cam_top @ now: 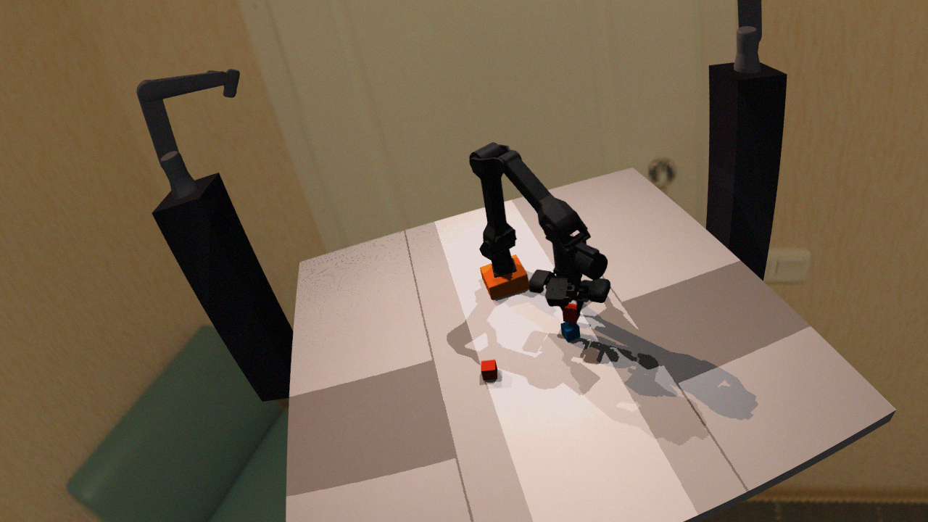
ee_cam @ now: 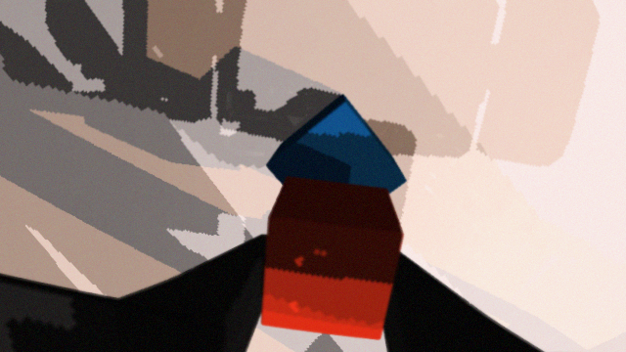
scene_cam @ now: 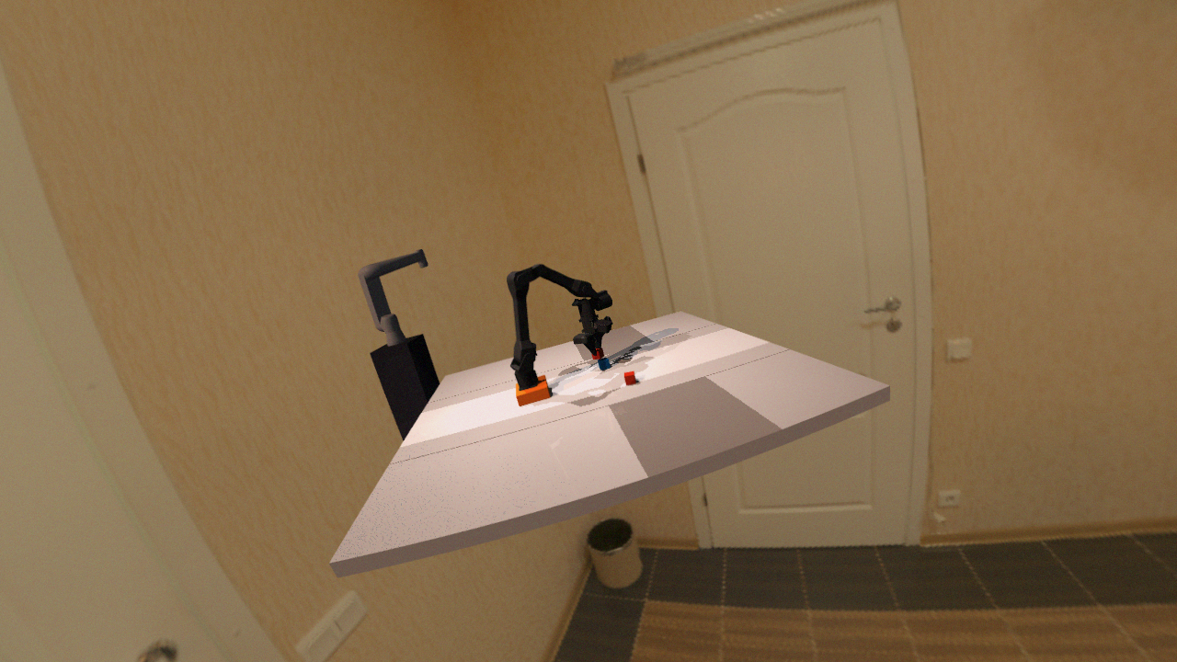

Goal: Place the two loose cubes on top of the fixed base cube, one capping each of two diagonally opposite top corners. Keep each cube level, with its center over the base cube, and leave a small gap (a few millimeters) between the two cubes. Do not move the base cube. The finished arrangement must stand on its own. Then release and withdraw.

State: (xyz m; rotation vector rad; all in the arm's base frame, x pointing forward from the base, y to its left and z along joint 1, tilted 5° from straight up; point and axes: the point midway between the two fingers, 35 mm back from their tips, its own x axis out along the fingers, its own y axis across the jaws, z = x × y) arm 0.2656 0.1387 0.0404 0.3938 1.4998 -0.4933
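The blue base cube (cam_top: 570, 331) (scene_cam: 604, 363) (ee_cam: 342, 142) sits on the table, turned corner-on in the wrist view. My gripper (cam_top: 570, 309) (ee_cam: 329, 256) is shut on a red cube (cam_top: 570, 313) (scene_cam: 597, 355) (ee_cam: 333, 254). The held cube is above the blue cube and overlaps its near part in the wrist view. Whether the two touch I cannot tell. A second red cube (cam_top: 489, 370) (scene_cam: 629, 378) lies on the table, apart from the blue cube. In the exterior view the fingertips are too small to make out clearly.
The arm's orange base block (cam_top: 504, 279) (scene_cam: 533, 392) stands on the table (cam_top: 363, 311) (scene_cam: 509, 477) behind the cubes. Two dark pedestals (cam_top: 220, 286) (cam_top: 742, 162) with grey arms stand beyond the table's sides. Shadows of the arm fall around the blue cube.
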